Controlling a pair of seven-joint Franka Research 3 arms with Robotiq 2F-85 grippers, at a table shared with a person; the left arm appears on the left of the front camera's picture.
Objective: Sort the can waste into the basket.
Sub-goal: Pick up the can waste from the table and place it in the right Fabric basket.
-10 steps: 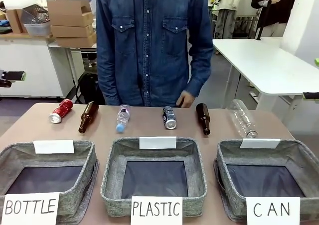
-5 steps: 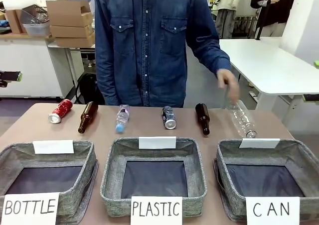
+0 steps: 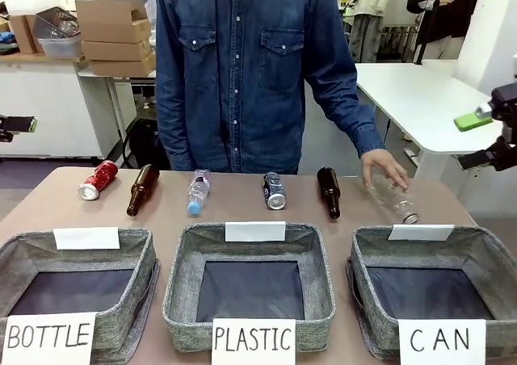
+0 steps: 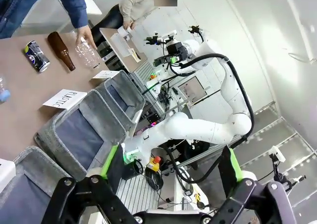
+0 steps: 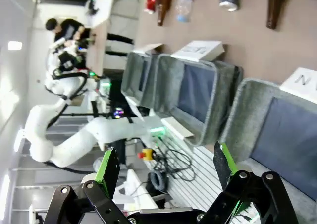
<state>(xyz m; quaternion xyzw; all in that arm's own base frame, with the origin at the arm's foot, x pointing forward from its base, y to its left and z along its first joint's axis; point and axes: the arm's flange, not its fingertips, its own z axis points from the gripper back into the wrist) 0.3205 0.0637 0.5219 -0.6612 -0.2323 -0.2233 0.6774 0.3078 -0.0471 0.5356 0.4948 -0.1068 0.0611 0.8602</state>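
A red can (image 3: 98,180) lies at the table's far left and a black can (image 3: 275,190) lies near the middle of the far row. The grey basket (image 3: 367,256) with the "CAN" card stands at the front right, with nothing in it. My left gripper (image 3: 16,125) hangs off the table's left edge and my right gripper (image 3: 485,139) off its right edge, both raised. The left wrist view shows the left gripper (image 4: 171,169) open, with the black can (image 4: 37,56) farther off. In the right wrist view the right gripper (image 5: 166,172) is open off to the side of the baskets.
Baskets marked "BOTTLE" (image 3: 141,256) and "PLASTIC" (image 3: 182,260) stand at the front left and middle. Two brown bottles (image 3: 142,190) (image 3: 329,191) and a small plastic bottle (image 3: 198,192) lie in the row. The person's hand (image 3: 381,169) rests on a clear bottle (image 3: 396,199).
The person's hand has swung from the table's far edge to the clear bottle at the right. My right gripper has moved further into view at the right edge.
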